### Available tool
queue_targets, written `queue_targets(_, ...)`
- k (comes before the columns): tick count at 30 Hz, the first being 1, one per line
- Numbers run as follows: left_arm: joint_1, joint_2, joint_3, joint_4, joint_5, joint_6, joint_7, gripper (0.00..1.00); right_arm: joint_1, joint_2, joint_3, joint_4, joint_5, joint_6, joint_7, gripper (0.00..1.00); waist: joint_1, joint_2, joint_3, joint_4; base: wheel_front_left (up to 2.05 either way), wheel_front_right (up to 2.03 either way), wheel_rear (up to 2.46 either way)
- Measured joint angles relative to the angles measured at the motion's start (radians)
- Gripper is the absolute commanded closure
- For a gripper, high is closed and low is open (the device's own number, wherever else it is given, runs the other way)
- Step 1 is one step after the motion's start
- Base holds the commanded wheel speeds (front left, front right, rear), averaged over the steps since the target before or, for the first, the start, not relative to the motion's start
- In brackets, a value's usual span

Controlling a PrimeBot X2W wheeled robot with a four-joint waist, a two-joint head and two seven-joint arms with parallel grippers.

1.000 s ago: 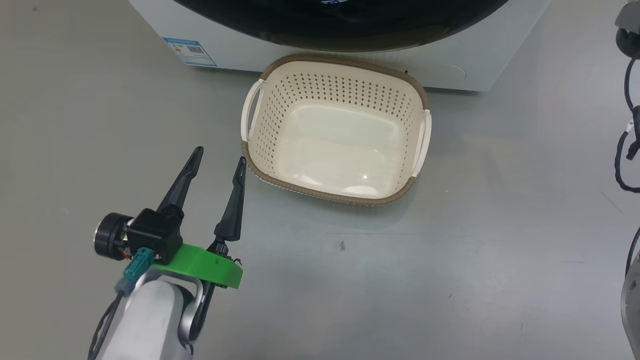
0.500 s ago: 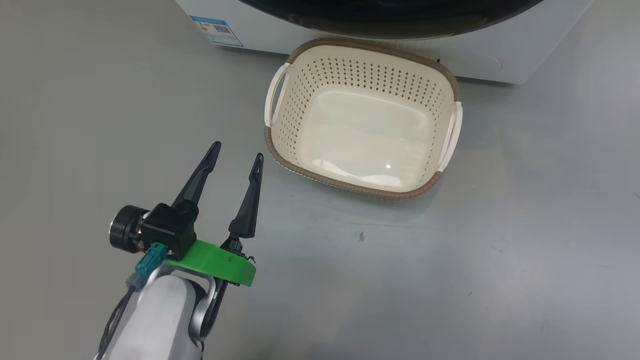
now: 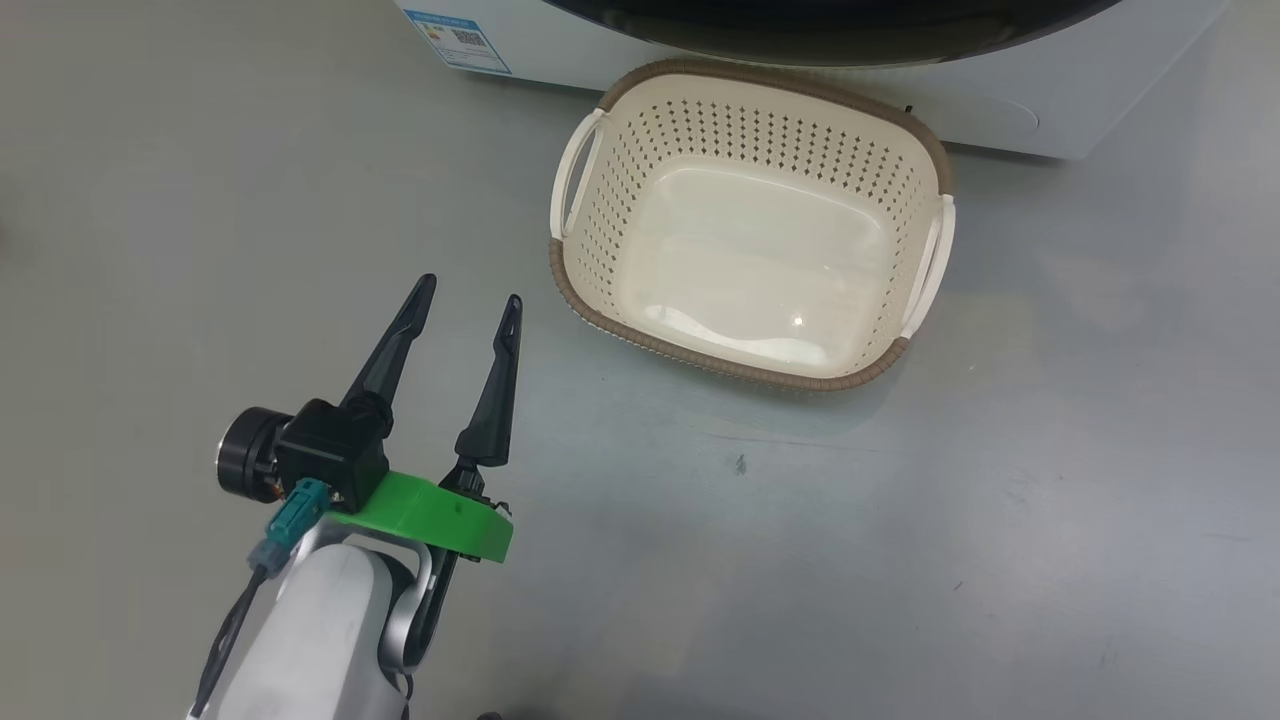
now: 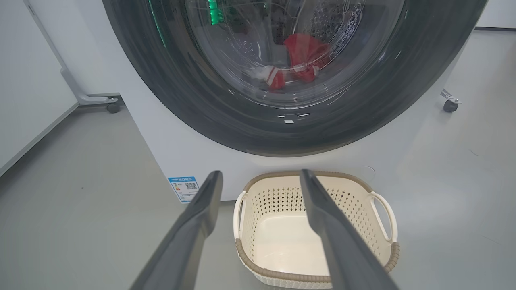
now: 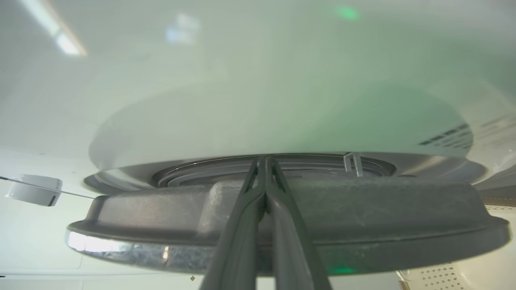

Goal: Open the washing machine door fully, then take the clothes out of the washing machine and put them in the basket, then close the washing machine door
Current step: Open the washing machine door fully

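L gripper is spread wide w/ nothing between the fingers, hovering over grey floor just off the near-left corner of the basket; tips apart from the brown rim. Basket sits on the floor right in front of the washing machine, far rim just beside the white base and under the overhang of the washing machine door. Room to move: broad floor to my left and on the near side of the basket, more on the right past the handle. The blue label marks the machine's lower left corner.

L wrist view gives me what the head view cuts off: more of the black door rim, and through the glass the clothes, red w/ white bits, low in the drum. It also has casters on either side behind the machine.

R wrist view: R gripper pinched shut, holding nothing, fingers laid across the door's edge seen side-on, tips at the slot btwn door and white front. Contact w/ the door: can't tell.
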Motion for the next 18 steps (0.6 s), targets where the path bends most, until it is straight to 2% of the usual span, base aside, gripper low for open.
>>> queue_targets(18, -0.015, -0.001, 0.002, -0.001, -0.001, 0.012, 0.000, 0.00, -0.016, -0.019, 0.010, 0.032, 0.057, -0.006, 0.128, 1.00, -0.0001, 0.0000, 0.001, -0.013, 0.00, 0.00, 0.00)
